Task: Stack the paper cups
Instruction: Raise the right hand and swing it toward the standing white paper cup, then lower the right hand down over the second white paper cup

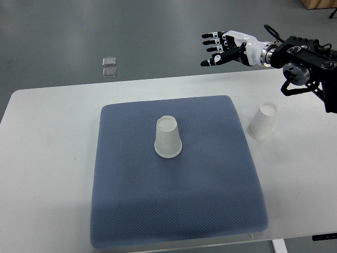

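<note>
On the blue pad one paper cup stands upside down; the second cup sits apart on the table. Nothing is stacked yet, and the right hand hovers empty, fingers spread.

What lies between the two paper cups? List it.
Top view: between the cup on the blue pad and the cup on the table lie only bare pad, its right edge and a strip of white table.

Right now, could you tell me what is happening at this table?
The right hand hovers open above the table's far edge, holding nothing. One paper cup stands upside down on the blue mat; a second cup stands inverted on the table beside the mat. Nothing is stacked yet.
</note>
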